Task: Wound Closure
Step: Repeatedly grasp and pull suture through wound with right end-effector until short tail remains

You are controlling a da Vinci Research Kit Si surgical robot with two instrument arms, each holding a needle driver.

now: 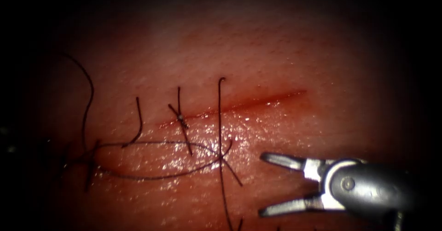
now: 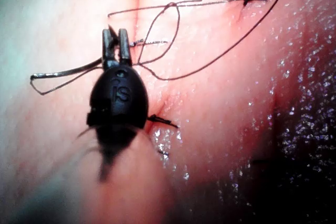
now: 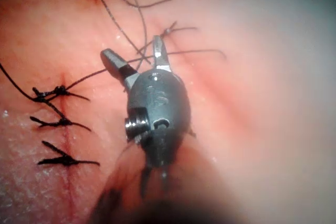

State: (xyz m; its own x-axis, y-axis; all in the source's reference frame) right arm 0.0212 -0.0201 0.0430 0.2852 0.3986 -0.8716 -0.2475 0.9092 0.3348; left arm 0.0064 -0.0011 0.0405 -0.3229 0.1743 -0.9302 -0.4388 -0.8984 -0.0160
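At 9 o'clock in the endoscope view, loose thread (image 1: pixel 87 97) wanders down over the tissue (image 1: pixel 285 51) and joins a long flat loop (image 1: pixel 156 176) that lies along the closed end of the cut (image 1: pixel 267 101). That slack is the first risk, in my judgement: anything dragging it could pull on the stitches already placed.

Near the centre sits a knotted stitch (image 1: pixel 181 117) with its cut ends sticking out. Just toward 3 o'clock of it, a long upright strand (image 1: pixel 220 120) crosses the cut and meets the loop at a tangle-prone crossing. I cannot tell the needle apart from the thread here, so a blind pull might drag a sharp point across the tissue.

From there toward 2 o'clock the cut lies open and unstitched.

The left gripper (image 2: pixel 116 38), seen in its wrist view, hovers over the tissue with strands passing close beside it. I cannot tell whether it grips anything.

At 4 o'clock the right gripper (image 1: pixel 263 184) is spread wide and holds nothing, its tips pointing at the crossing and just short of it. Open like this, it could snag the wrong strand, or, since this tool can cut, sever one if it closes carelessly. Its tips could also gouge the wet tissue.
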